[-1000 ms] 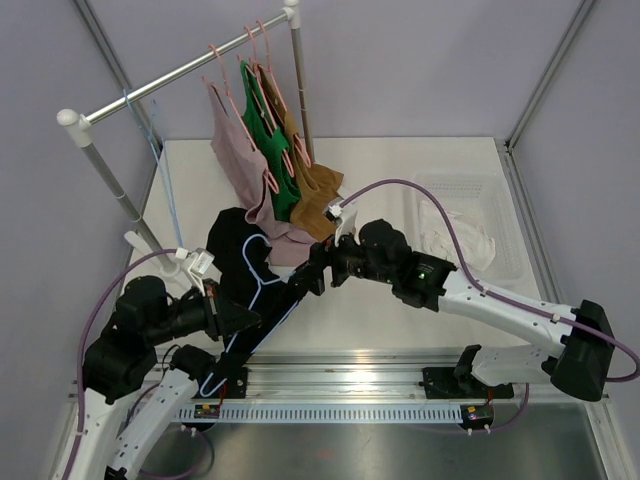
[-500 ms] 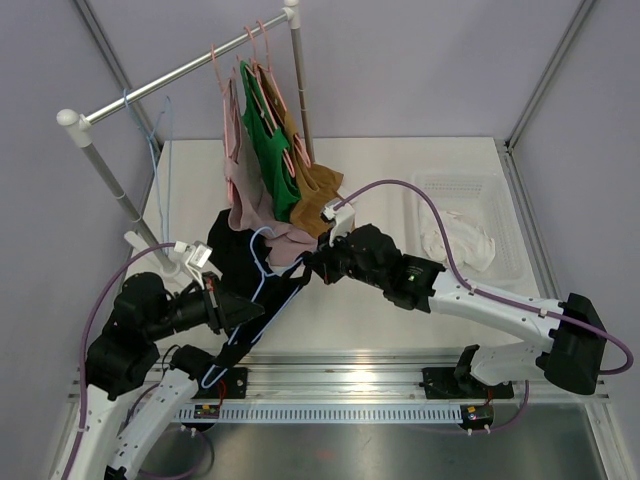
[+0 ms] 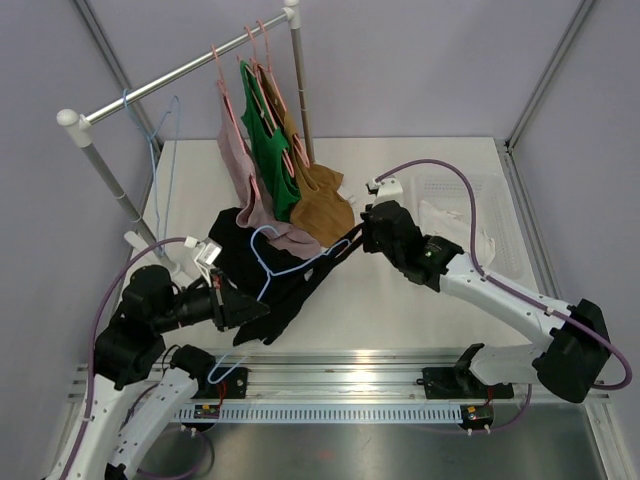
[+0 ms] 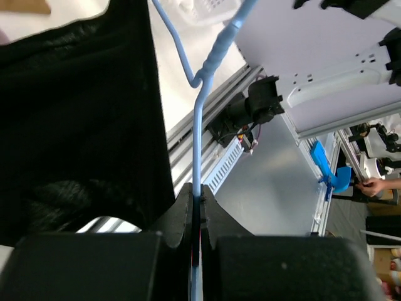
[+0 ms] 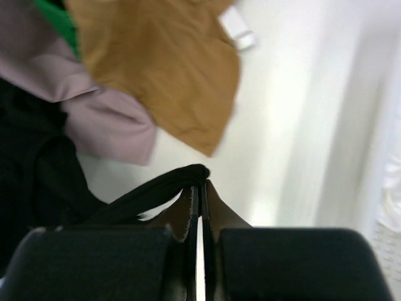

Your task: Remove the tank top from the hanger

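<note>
The black tank top point(image 3: 243, 262) is held up over the table between my grippers, still threaded on the light blue hanger point(image 3: 268, 262). My left gripper point(image 3: 238, 306) is shut on the hanger's wire; the left wrist view shows the wire point(image 4: 198, 135) running out from between the jaws of that gripper point(image 4: 197, 195), with black fabric point(image 4: 75, 119) to its left. My right gripper point(image 3: 359, 234) is shut on a black strap point(image 5: 153, 190) of the tank top, which stretches taut toward the right. In the right wrist view this gripper point(image 5: 201, 185) pinches the strap's loop at its tips.
A clothes rail point(image 3: 180, 70) at the back carries pink point(image 3: 240, 160), green point(image 3: 268, 150) and tan point(image 3: 320, 205) garments on pink hangers, plus a bare blue hanger point(image 3: 165, 150). A clear bin point(image 3: 500, 200) holding white cloth point(image 3: 450, 225) stands at the right.
The right gripper has closed on the black strap and drawn it to the right, away from the hanger. My left gripper shifted slightly right with the hanger.
</note>
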Tool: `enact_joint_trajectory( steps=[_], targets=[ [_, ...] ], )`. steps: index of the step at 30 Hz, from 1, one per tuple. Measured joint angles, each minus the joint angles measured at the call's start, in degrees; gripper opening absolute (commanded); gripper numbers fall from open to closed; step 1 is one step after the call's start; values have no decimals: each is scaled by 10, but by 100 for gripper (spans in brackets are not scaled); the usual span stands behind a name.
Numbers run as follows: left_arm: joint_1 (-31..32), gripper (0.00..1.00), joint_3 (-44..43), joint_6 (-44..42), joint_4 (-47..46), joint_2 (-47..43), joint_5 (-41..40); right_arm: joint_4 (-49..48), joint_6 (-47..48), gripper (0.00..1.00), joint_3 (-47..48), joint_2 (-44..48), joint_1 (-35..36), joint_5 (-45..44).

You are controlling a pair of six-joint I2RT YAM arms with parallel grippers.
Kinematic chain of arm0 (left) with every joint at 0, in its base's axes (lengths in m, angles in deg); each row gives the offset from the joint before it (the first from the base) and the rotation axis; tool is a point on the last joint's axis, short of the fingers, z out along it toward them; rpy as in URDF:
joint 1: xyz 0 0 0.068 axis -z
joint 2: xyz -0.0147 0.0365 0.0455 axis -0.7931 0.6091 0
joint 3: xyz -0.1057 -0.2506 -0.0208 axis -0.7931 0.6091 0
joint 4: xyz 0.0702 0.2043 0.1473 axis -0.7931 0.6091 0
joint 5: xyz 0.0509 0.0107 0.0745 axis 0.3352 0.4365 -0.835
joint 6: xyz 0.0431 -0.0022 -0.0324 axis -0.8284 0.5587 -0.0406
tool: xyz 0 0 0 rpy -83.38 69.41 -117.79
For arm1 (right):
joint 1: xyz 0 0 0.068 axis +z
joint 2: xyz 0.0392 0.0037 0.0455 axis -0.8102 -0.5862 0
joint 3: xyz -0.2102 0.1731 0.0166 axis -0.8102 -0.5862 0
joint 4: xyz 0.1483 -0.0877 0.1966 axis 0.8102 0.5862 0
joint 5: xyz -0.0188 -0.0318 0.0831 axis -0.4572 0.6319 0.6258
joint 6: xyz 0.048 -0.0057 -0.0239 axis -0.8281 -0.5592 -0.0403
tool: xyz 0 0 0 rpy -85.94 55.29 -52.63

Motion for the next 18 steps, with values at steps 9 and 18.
enact_joint_trajectory(
  steps=[9, 18],
  targets=[
    [0, 0, 24, 100, -236, 19, 55, 82, -6, 0, 0, 104, -33, 9],
    [49, 0, 35, 173, -603, 92, -62, 130, 0, 0, 83, 282, -37, 111]
  ],
)
